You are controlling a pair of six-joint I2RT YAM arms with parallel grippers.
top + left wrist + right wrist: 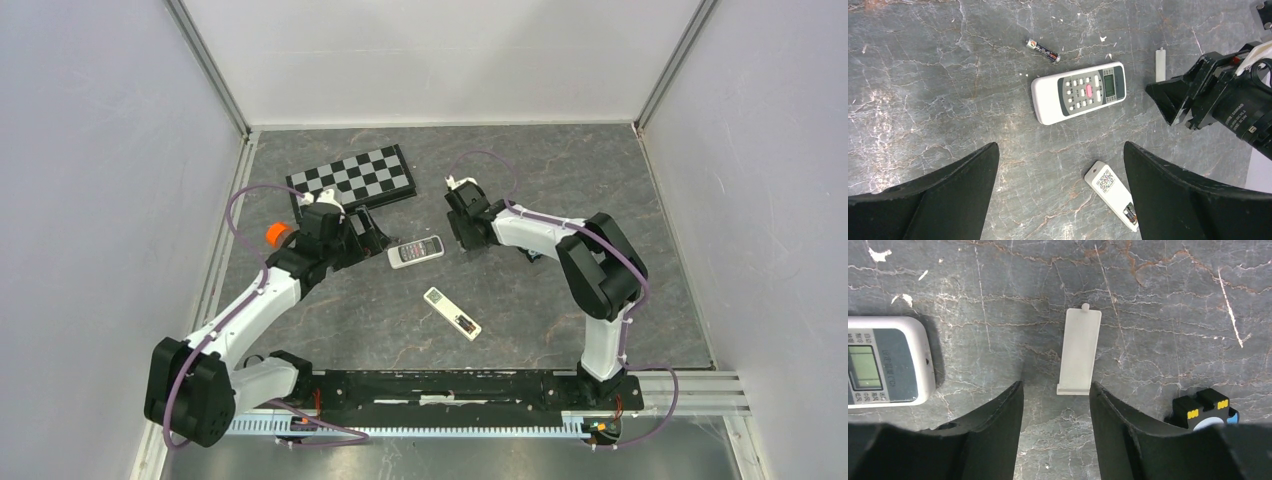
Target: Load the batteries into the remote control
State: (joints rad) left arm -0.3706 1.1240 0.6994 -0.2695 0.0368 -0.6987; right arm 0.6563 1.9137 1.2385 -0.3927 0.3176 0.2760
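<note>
The slim white remote control (pixel 452 313) lies back-up in the middle of the table. In the left wrist view it (pixel 1113 194) shows a QR sticker and one dark battery (pixel 1130 214) in its recess. A second battery (pixel 1043 50) lies loose on the table beyond the wider remote. A white battery cover (pixel 1079 351) lies flat just beyond my right gripper's tips. My left gripper (pixel 1060 150) is open and empty above the table, the slim remote beside its right finger. My right gripper (pixel 1055 387) is open and empty. Both grippers also show from above, left (pixel 368 235) and right (pixel 463 237).
A wider grey-white remote with buttons (pixel 415 252) lies between the two grippers. A chessboard (pixel 352 178) is at the back left, an orange object (pixel 277 234) by the left arm. A small black-and-blue gadget (pixel 1205 410) sits right of the right gripper.
</note>
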